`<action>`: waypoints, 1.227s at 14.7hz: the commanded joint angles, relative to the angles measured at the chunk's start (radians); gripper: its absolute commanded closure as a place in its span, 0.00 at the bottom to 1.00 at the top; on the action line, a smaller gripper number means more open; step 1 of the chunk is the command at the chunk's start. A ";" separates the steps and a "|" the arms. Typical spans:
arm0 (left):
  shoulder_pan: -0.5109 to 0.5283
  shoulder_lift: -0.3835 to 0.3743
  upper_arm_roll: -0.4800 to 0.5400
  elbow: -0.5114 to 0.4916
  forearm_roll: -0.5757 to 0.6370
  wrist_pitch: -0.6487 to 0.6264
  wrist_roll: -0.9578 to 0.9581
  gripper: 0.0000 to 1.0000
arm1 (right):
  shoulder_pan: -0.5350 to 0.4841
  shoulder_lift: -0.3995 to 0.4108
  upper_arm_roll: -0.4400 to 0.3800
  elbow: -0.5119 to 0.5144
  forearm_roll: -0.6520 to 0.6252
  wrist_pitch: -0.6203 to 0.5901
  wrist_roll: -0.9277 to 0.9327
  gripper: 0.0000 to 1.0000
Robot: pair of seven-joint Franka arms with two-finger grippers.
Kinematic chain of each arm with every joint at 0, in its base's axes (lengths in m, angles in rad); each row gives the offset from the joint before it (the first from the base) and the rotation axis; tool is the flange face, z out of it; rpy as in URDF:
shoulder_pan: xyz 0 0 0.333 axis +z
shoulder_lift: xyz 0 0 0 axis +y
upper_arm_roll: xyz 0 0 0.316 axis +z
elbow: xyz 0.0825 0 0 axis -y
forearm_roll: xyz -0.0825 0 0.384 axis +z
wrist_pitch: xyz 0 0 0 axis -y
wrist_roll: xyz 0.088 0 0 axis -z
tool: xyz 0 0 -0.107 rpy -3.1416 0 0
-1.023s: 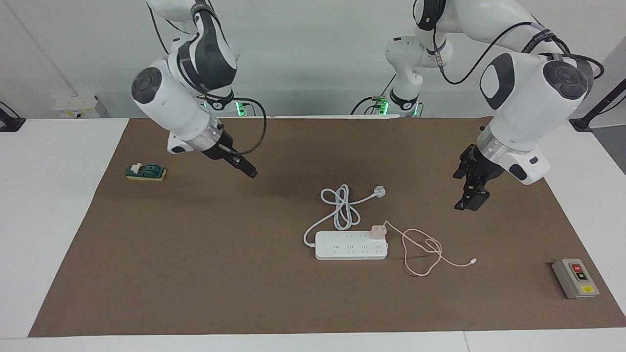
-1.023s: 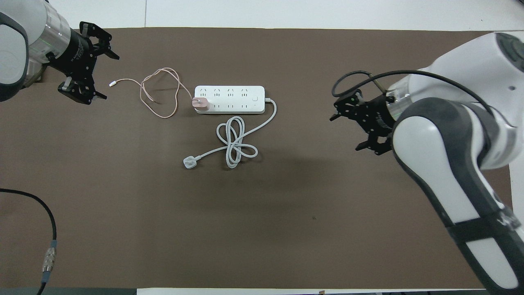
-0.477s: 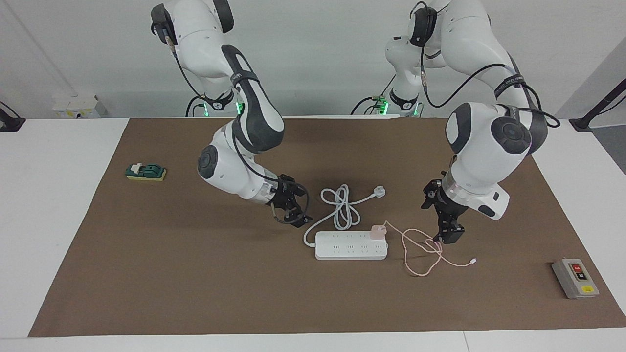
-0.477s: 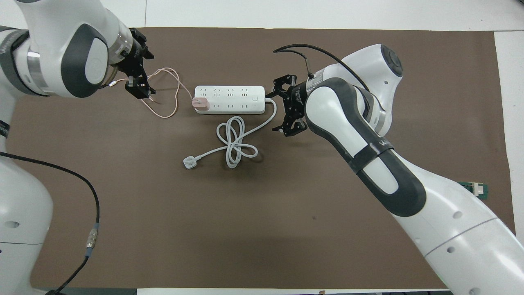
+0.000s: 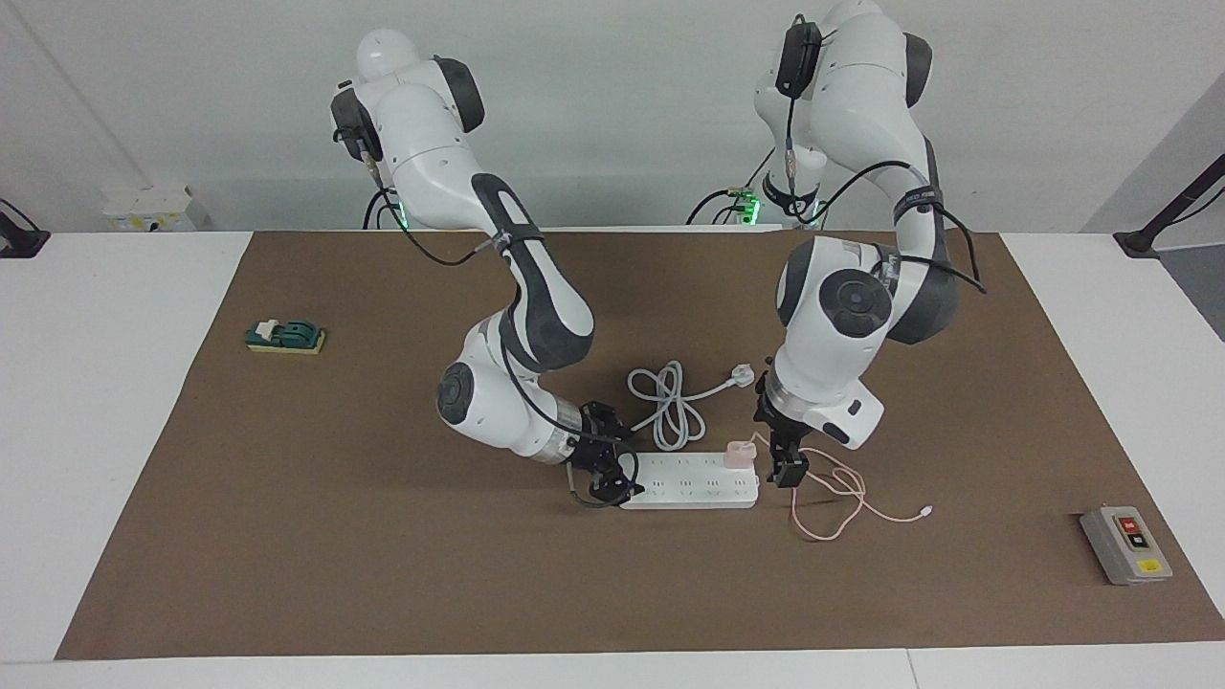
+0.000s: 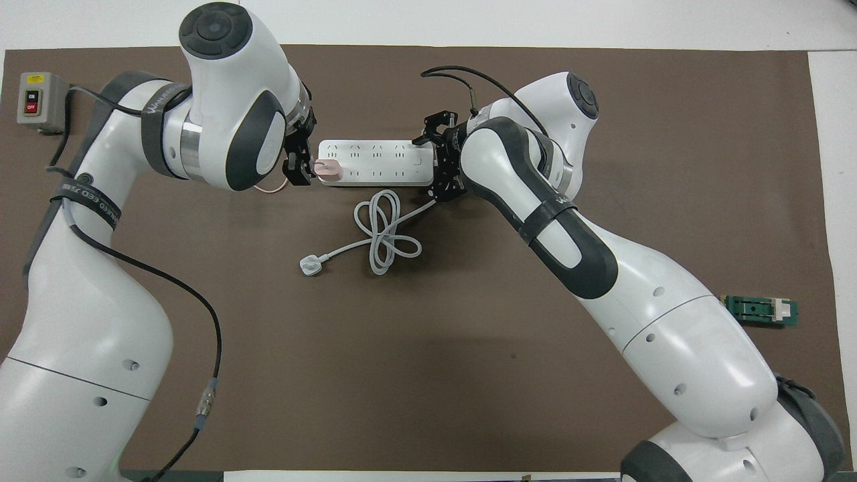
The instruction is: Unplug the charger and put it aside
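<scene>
Overhead view: "ON"/"OFF" switch box [image 6: 35, 102]; right hand [image 6: 438, 161] open, left hand [image 6: 299, 159] open.

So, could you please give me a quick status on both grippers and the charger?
Left gripper beside the charger, not gripping. Right gripper open around the strip's end. Charger plugged in, cable loose on the mat.

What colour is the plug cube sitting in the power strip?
Pale pink charger, clearest in the overhead view.
</scene>
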 commanded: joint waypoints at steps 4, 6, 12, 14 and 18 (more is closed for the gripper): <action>-0.030 -0.076 0.020 -0.194 0.028 0.138 -0.010 0.00 | 0.006 0.079 -0.003 0.122 -0.053 -0.024 0.012 0.00; -0.031 -0.084 0.020 -0.227 0.030 0.169 -0.011 0.00 | 0.006 0.086 -0.003 0.133 -0.053 -0.015 0.010 0.00; -0.048 -0.093 0.018 -0.282 0.042 0.222 -0.010 0.00 | 0.026 0.099 -0.003 0.122 -0.052 0.030 0.003 0.17; -0.060 -0.105 0.020 -0.308 0.042 0.242 -0.010 0.00 | 0.024 0.099 -0.003 0.122 -0.050 0.028 0.003 0.32; -0.060 -0.104 0.020 -0.308 0.042 0.253 -0.011 0.11 | 0.024 0.099 -0.002 0.122 -0.049 0.030 0.003 0.34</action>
